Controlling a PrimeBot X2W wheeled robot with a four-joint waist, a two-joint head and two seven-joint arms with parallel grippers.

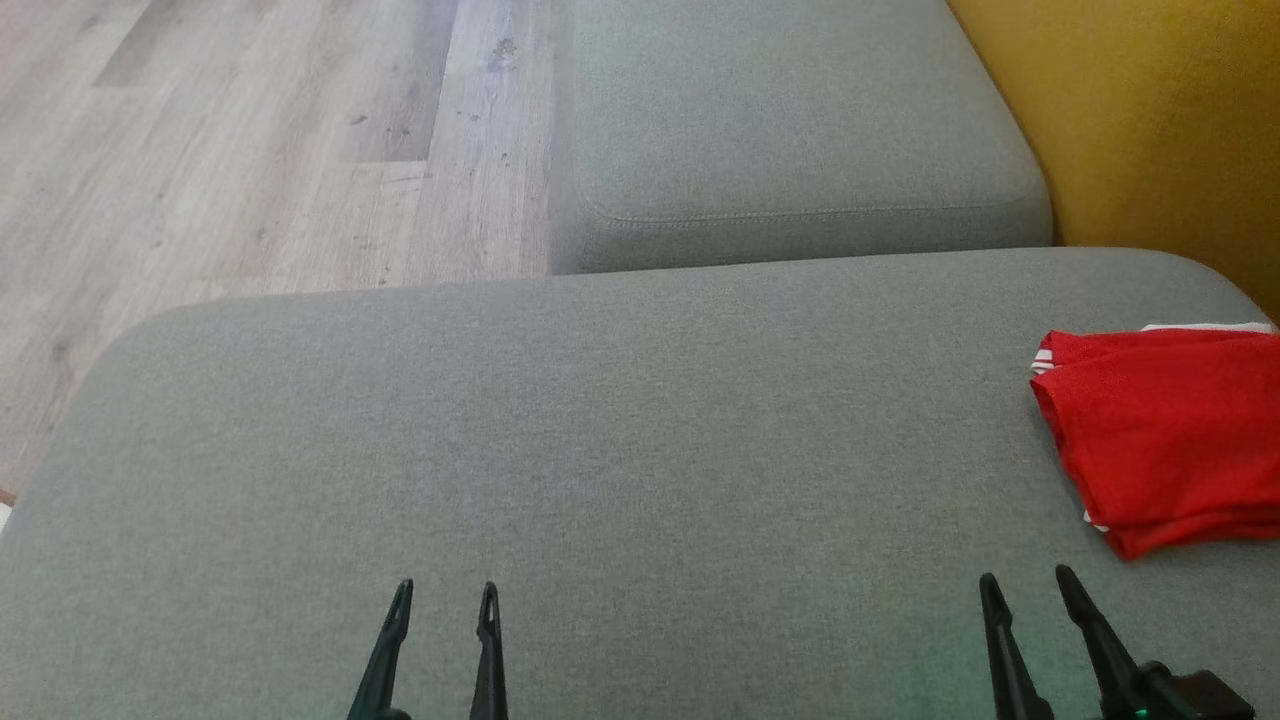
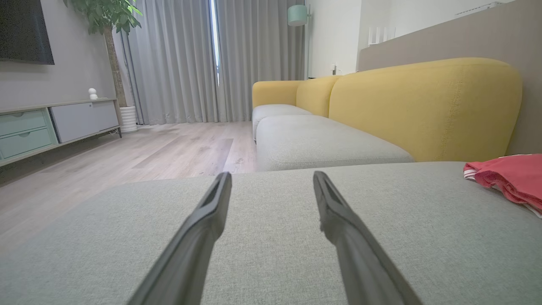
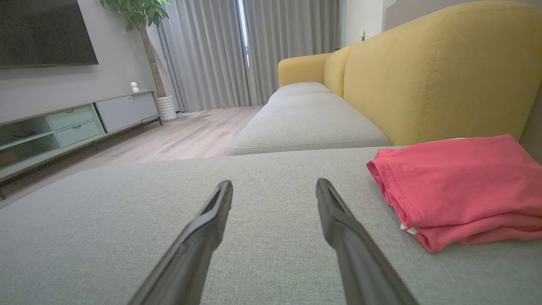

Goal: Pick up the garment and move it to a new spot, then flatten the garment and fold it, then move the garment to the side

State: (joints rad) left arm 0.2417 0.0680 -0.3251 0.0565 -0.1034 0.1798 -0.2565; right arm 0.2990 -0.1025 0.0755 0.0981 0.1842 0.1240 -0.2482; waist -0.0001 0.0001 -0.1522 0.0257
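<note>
The garment is red with white stripes at its edges and lies folded in a compact stack at the right edge of the grey cushion. The right wrist view has the garment at the right, beside the yellow backrest. It also reaches into the left wrist view as the garment at the far right. My left gripper stands open at the lower left, empty, over bare cushion. My right gripper is open too, empty, just short of the garment's near corner and to its left.
A second grey seat cushion lies beyond the near one, with the yellow sofa back along the right. Wooden floor spreads to the left. A TV cabinet, potted plant and curtains stand across the room.
</note>
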